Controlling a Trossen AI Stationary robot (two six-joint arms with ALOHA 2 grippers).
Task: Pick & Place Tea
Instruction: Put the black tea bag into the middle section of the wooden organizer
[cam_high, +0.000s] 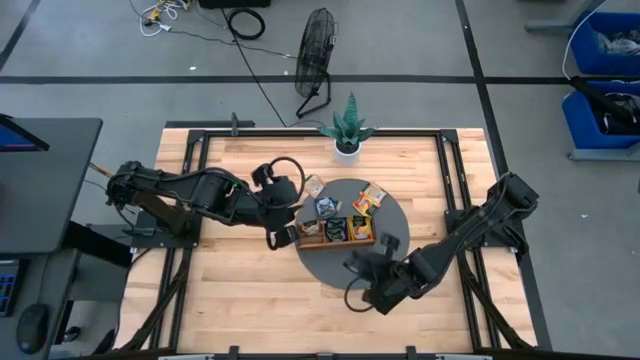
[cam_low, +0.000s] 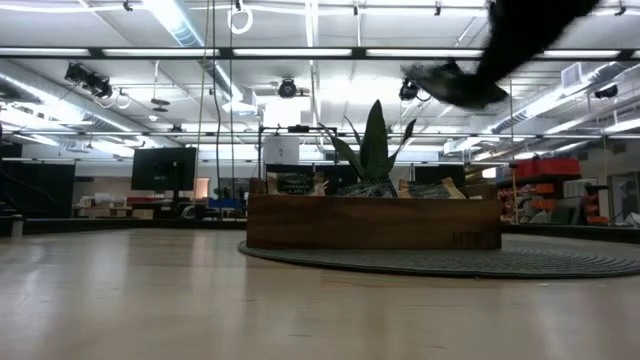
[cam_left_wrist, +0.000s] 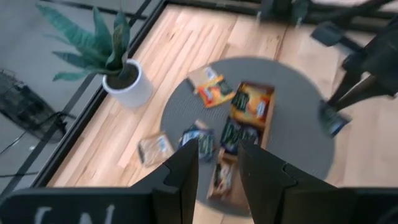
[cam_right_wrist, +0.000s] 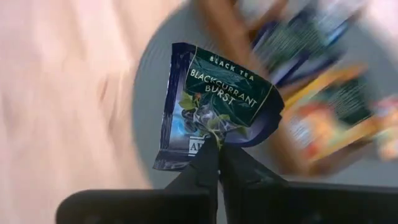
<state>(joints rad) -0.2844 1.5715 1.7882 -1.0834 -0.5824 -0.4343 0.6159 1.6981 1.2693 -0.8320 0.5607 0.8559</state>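
Note:
A brown wooden tray (cam_high: 336, 231) stands on a round grey mat (cam_high: 395, 215) and holds tea sachets in its compartments. Loose sachets lie flat on the mat beyond it: an orange one (cam_left_wrist: 214, 93), a pale one (cam_left_wrist: 155, 148) and a dark blue one (cam_left_wrist: 196, 140). My right gripper (cam_high: 358, 268) is over the mat's near edge, shut on a dark blue tea sachet (cam_right_wrist: 214, 106). My left gripper (cam_left_wrist: 217, 163) hovers open above the tray's left end with nothing between its fingers. My right gripper pinches the dark blue sachet between its two fingertips, at the middle of one edge (cam_right_wrist: 212, 139). The packet stands out past the fingertips with its printed face toward the wrist camera. It is creased where it is pinched. It is lifted clear of the mat.
A potted plant (cam_high: 347, 135) in a white pot stands on the table just beyond the mat. Bare wooden table (cam_high: 240, 290) lies to the left and near side of the mat. The two grippers are apart from each other.

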